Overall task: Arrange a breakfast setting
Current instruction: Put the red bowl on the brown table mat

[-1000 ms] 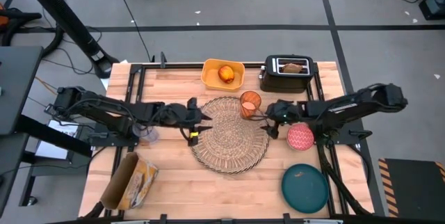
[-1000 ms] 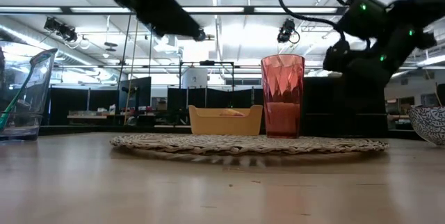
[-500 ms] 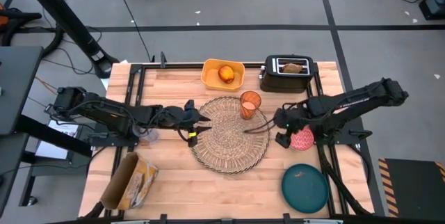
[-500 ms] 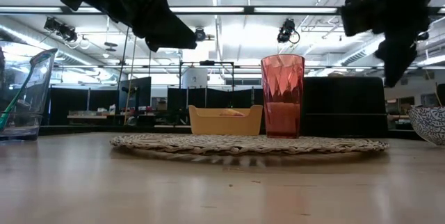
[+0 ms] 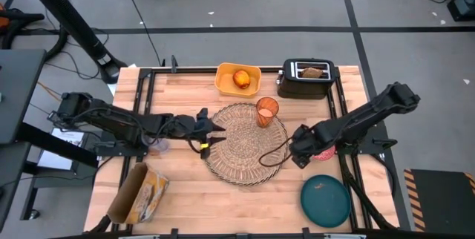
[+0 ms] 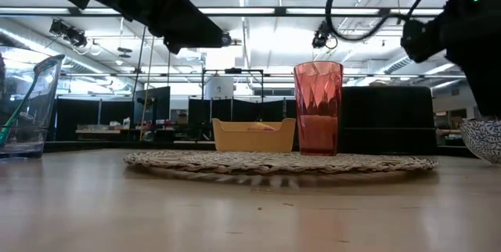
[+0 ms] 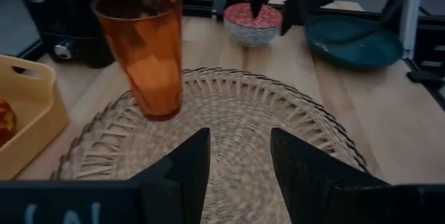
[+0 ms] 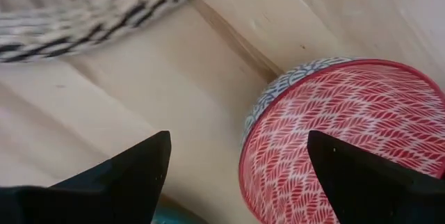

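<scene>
— Where does the high view look from?

— Straight down over the whole bench [image 5: 185, 194], from well above, with the woven placemat [image 5: 245, 144] mid-frame.

— And the low one?

— At bench-top height, level across the placemat [image 6: 278, 163] into the room, with the orange cup [image 6: 318, 108] at centre.

— The wrist cameras?

— The left looks close across the placemat [image 7: 229, 126] toward the pink bowl [image 7: 253, 24]. The right looks down very near that bowl [image 8: 334, 140], placemat edge [image 8: 90, 8] in the upper left.

small pink patterned bowl [image 5: 323, 148]: partly hidden under the right arm in the high view; cut by the frame edge in the low view.
dark teal round plate [image 8: 161, 216]: only a sliver in the right wrist view.
blue-green spoon [image 6: 22, 99]: blurred inside a clear glass [image 6: 27, 109].
</scene>
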Controlling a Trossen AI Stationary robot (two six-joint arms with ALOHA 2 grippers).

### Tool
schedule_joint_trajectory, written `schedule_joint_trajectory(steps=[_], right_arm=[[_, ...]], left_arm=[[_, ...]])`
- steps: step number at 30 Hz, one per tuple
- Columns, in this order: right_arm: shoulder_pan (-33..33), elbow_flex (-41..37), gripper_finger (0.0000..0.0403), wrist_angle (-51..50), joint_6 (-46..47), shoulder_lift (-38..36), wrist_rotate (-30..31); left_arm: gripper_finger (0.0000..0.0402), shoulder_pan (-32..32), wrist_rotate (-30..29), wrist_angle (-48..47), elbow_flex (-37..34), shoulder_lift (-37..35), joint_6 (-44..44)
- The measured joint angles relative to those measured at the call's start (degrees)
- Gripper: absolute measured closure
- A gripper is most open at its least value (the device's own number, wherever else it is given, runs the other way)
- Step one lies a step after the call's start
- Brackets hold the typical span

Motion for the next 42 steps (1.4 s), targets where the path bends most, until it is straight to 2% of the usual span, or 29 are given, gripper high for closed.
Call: schedule_joint_trajectory(steps=[5,7,17,24,35,42], right_arm=[[-0.03,0.0,0.006,1.99,-1.55,4.77,-1.75],[0.08,0.0,0.0073,2.77,-2.13,5.96,-2.36],[3.48,-3.55,0.0231,3.88,1.14,4.88,-2.75],[3.97,-3.69,0.0302,4.06,0.0,4.71,-2.56],[3.99,-3.63,0.0381,3.99,-3.14,4.65,-3.24],[4.11,-2.94,0.0381,3.23,-4.02,2.89,-2.76]], left_arm=[[0.0242,-2.07,0.0,-0.1,0.0,0.0,0.13],[0.0242,-2.69,0.0,-0.12,0.0,0.0,0.13],[0.0242,-3.69,0.0,-0.23,0.0,0.0,0.52],[0.0242,-3.59,0.0,-0.23,0.0,0.0,1.21],[0.0241,-3.59,0.0,-0.21,0.0,0.0,3.91],[0.0241,-3.56,0.0,-0.12,0.04,-0.39,4.28]])
